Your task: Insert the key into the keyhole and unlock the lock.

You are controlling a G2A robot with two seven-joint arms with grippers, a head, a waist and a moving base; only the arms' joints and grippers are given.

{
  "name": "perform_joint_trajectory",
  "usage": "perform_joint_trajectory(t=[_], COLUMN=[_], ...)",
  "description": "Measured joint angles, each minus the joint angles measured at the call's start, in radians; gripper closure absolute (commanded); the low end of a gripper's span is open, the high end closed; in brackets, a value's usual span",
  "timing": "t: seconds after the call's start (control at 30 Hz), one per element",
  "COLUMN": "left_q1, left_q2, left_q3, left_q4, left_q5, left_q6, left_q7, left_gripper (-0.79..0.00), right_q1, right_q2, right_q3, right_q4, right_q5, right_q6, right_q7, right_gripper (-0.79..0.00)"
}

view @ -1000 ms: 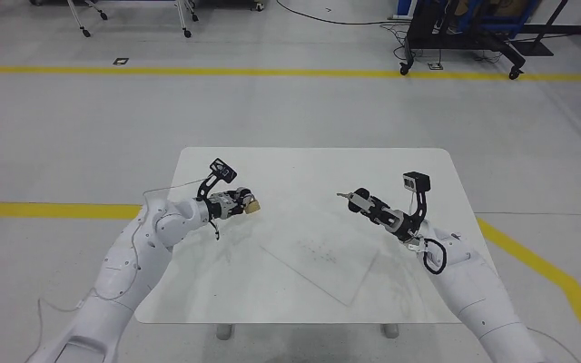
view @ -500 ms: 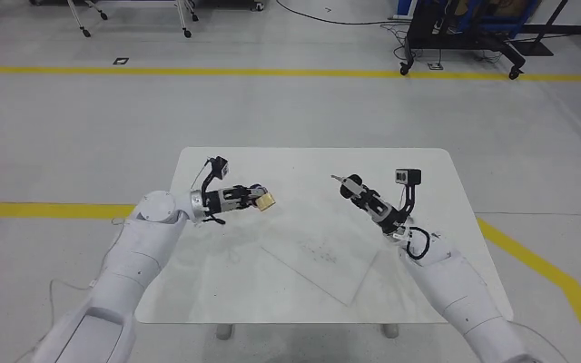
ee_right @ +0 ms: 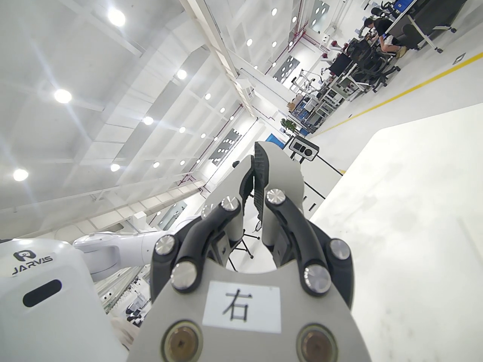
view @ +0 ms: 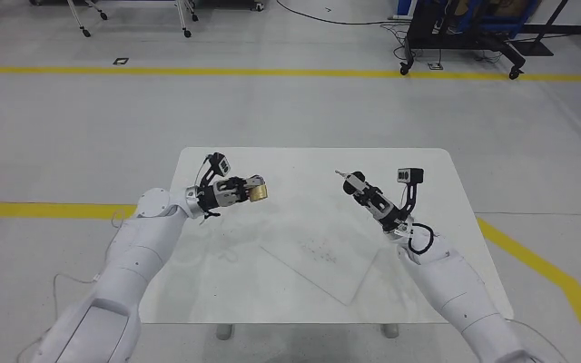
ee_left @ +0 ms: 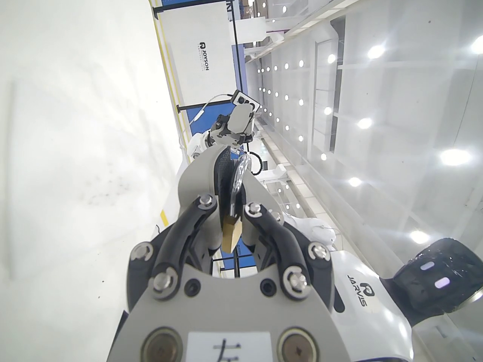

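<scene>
Padlock (view: 259, 191) is in my left gripper (view: 247, 191), held above the left half of the white table (view: 272, 163). On the left wrist camera I see both fingers (ee_left: 196, 186) pinching it edge-on, with the brass body toward the palm and the silver shackle (ee_left: 241, 175) running out toward the fingertips. My right gripper (view: 350, 181) hangs over the right half of the table, well apart from the padlock, with its tip aimed across at the left arm. A thin pale sliver sticks out of that tip, which I take to be the key (view: 339, 172). It is too small for me to tell which way it is turned. On the right wrist camera the right gripper's pads (ee_right: 264, 175) are pressed close together, and I cannot make out the key between them. Faint lines and smudges mark the table, nearer the robot than both grippers.
</scene>
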Motion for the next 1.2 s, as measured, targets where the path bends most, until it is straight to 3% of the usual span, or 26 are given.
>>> perform_joint_trajectory(t=[0.17, 0.27, 0.37, 0.5, 0.93, 1.03, 1.2], left_q1=[0.037, 0.022, 0.000, -0.019, -0.019, 0.010, 0.047], left_q2=[-0.023, -0.041, -0.057, -0.067, -0.066, -0.067, -0.082], left_q3=[0.017, 0.052, 0.087, 0.101, 0.101, 0.091, 0.085], left_q4=[-0.078, -0.109, -0.129, -0.117, -0.117, -0.148, -0.154], left_q5=[-0.100, -0.124, -0.084, -0.063, -0.064, -0.085, -0.154], left_q6=[0.248, 0.407, 0.496, 0.510, 0.509, 0.487, 0.463], left_q7=[0.102, 0.161, 0.218, 0.267, 0.266, 0.269, 0.266], left_gripper=[0.000, 0.000, 0.000, 0.000, 0.000, 0.000, 0.000], right_q1=[-0.032, -0.057, -0.081, -0.087, -0.086, -0.087, -0.141], right_q2=[-0.005, -0.007, -0.005, -0.004, -0.004, -0.004, -0.013], right_q3=[-0.005, 0.000, 0.019, 0.025, 0.024, 0.023, -0.010], right_q4=[-0.070, -0.074, -0.072, -0.075, -0.075, -0.076, -0.174], right_q5=[-0.117, -0.072, -0.007, 0.007, 0.006, 0.006, 0.016], right_q6=[0.059, 0.083, 0.083, 0.081, 0.082, 0.083, 0.206], right_q7=[-0.052, -0.077, -0.065, -0.059, -0.059, -0.060, -0.098], right_gripper=[0.000, 0.000, 0.000, 0.000, 0.000, 0.000, 0.000])
